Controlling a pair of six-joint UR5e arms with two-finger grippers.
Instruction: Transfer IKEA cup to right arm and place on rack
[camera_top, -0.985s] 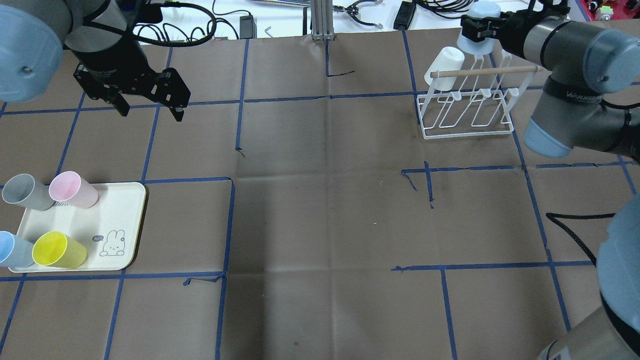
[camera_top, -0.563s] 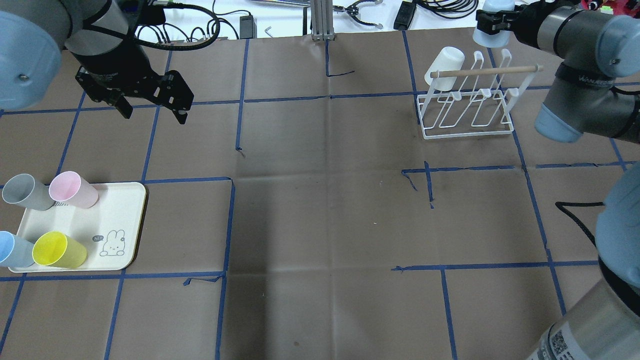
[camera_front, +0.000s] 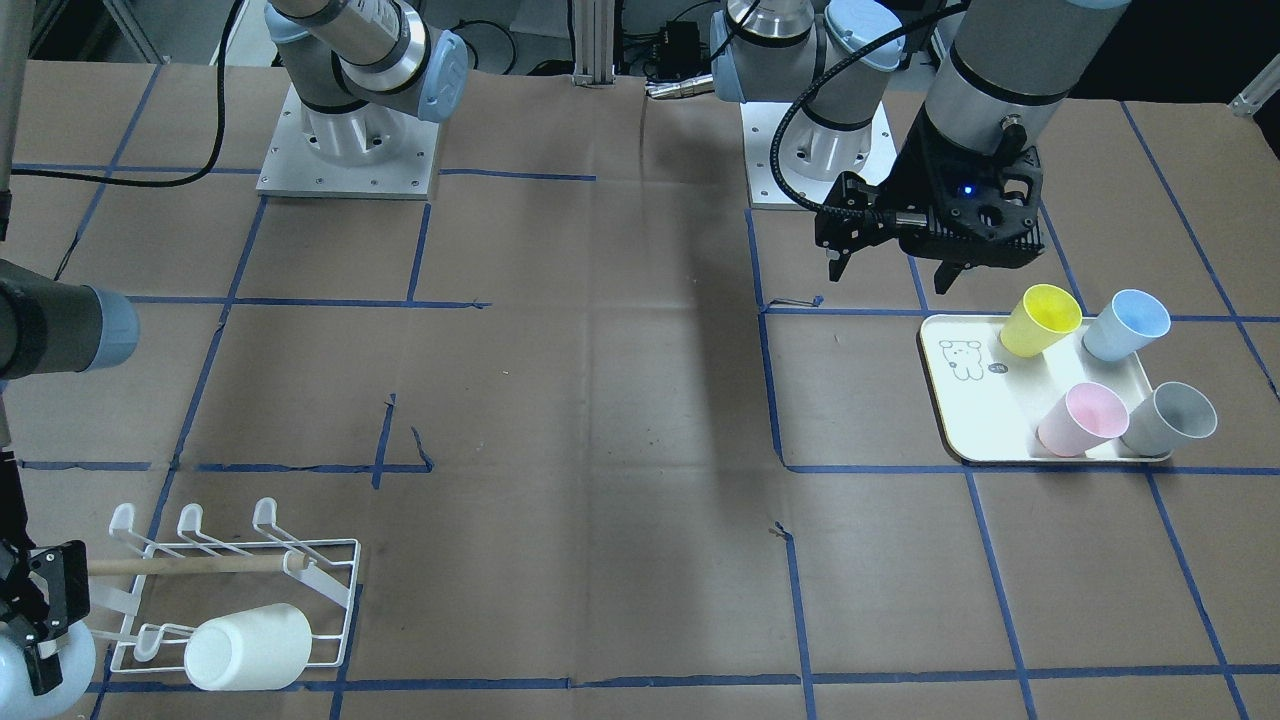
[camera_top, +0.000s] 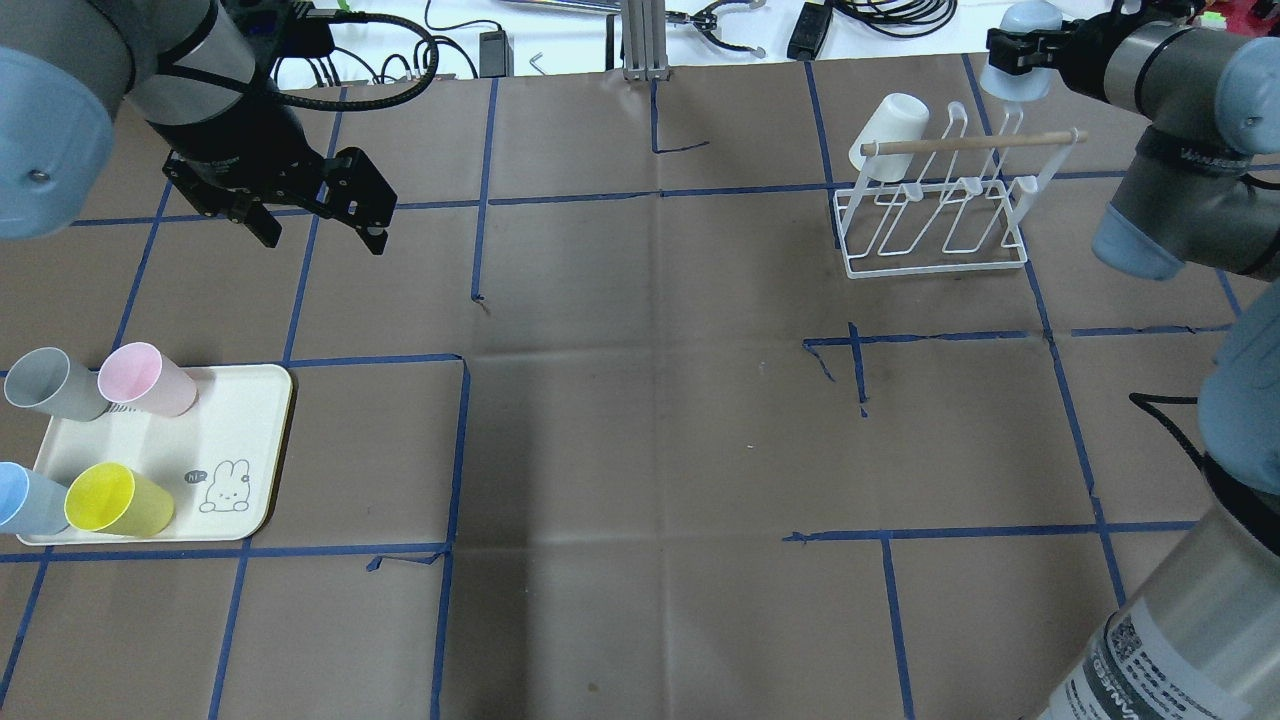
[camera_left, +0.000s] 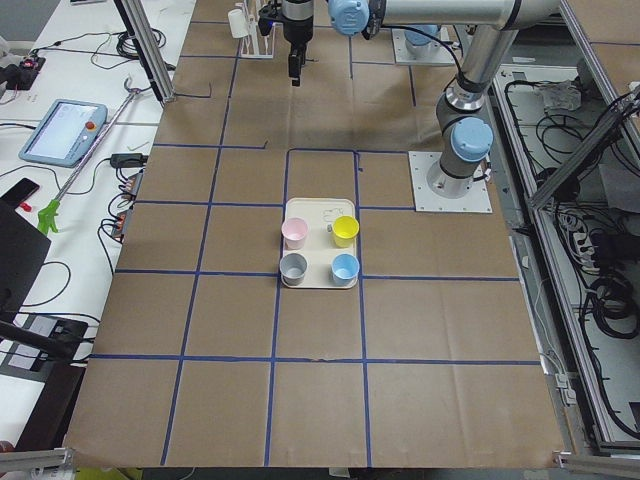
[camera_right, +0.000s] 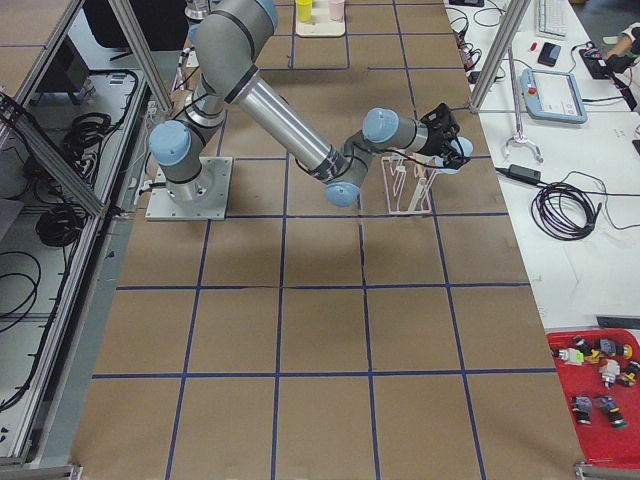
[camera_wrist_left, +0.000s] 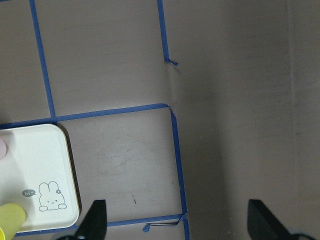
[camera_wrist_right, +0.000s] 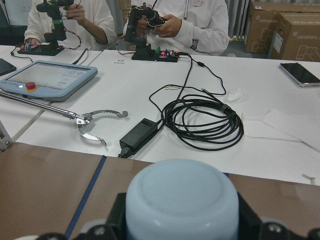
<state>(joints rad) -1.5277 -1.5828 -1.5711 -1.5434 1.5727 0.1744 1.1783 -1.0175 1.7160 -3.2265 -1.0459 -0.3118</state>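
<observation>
Well, cup (camera_wrist_right: 181, 197): pale blue, smooth, rounded flat base.
Right gripper (camera_top: 1018, 45): clamped on it, beyond rack (camera_top: 935, 215), tabletop (camera_top: 650, 400) far-right corner.
Left gripper (camera_top: 322, 235): spread wide apart.

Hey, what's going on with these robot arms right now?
The right arm's black two-finger gripper is shut on a pale blue plastic cup, held in the air just beyond the white wire rack, not yet on a prong. One white cup already sits on a corner prong. The left arm's claw-like gripper hangs open and empty over the table near the cream tray, where four coloured cups stand.
</observation>
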